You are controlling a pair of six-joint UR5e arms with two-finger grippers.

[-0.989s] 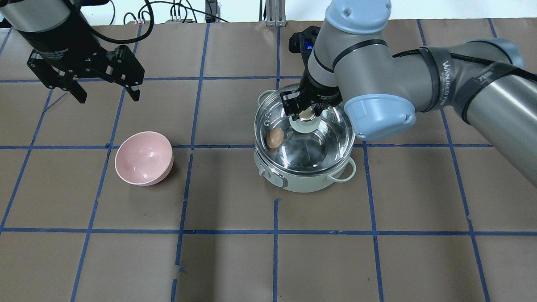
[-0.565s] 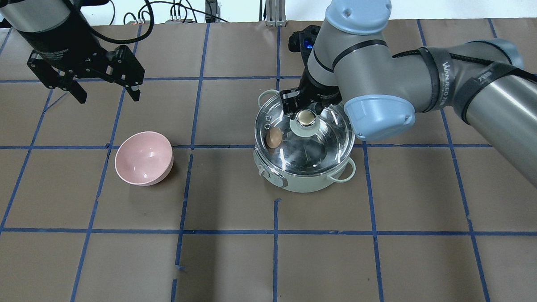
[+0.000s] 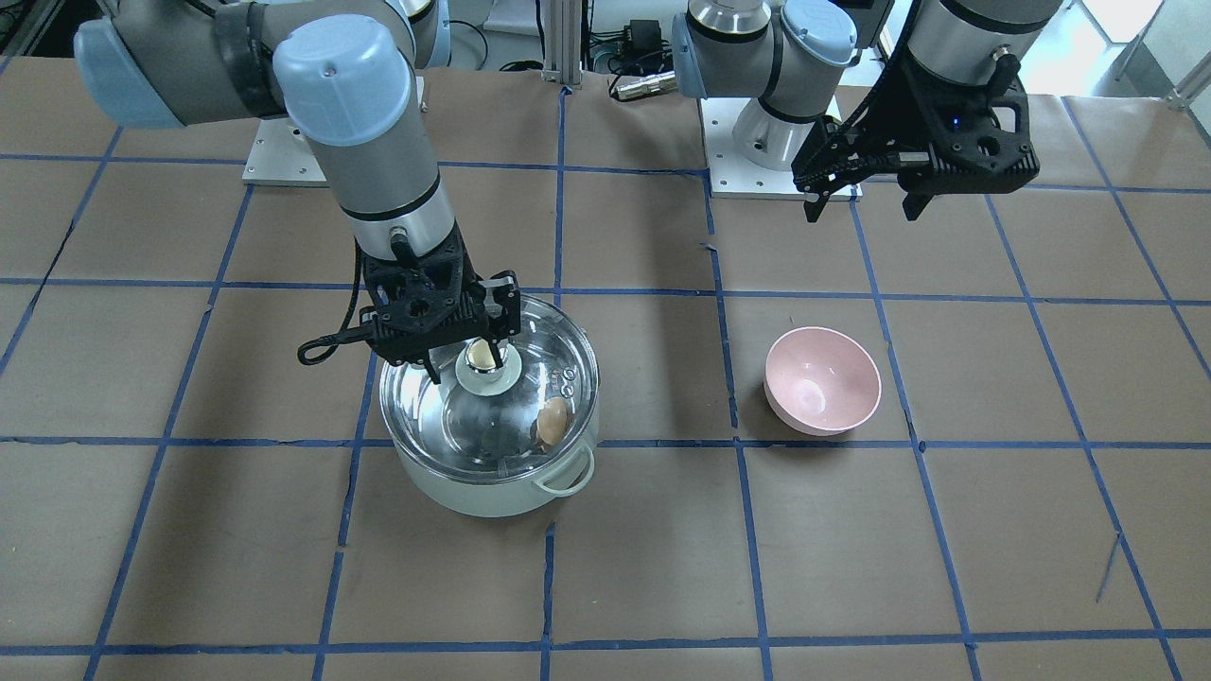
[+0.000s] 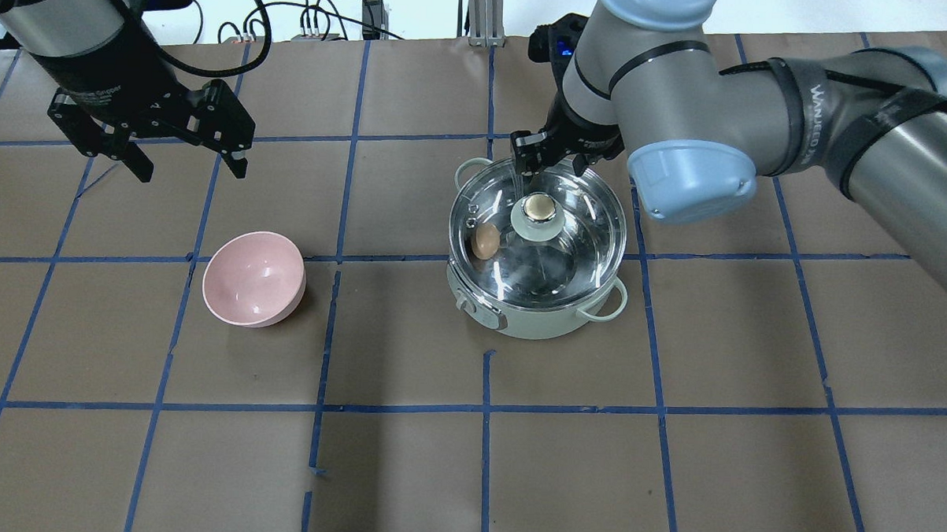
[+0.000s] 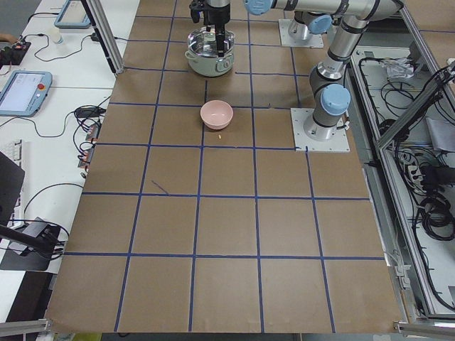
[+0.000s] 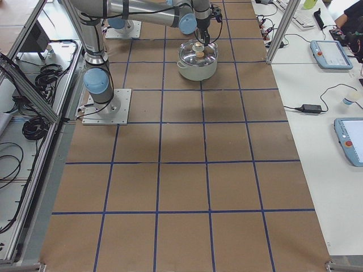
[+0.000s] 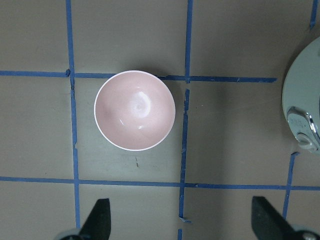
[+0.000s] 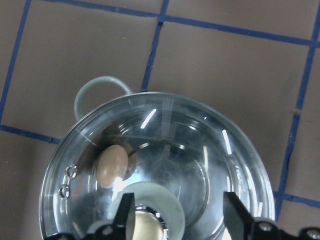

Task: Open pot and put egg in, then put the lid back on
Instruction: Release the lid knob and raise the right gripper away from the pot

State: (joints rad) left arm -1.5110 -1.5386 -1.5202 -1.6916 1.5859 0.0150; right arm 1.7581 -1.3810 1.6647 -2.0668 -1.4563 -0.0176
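Note:
The mint-green pot stands mid-table with the glass lid seated on its rim. The brown egg lies inside and shows through the glass, also in the right wrist view and the front view. My right gripper is open and empty, hovering just above and behind the lid's knob, apart from it. It also shows in the right wrist view and the front view. My left gripper is open and empty, high over the table's far left.
A pink bowl stands empty to the pot's left, directly below the left wrist camera. Blue tape lines cross the brown table cover. Cables and a mast lie along the far edge.
My right gripper has left the lid's knob and drawn up and back from it. The lid stays on the pot. The left arm has not moved.

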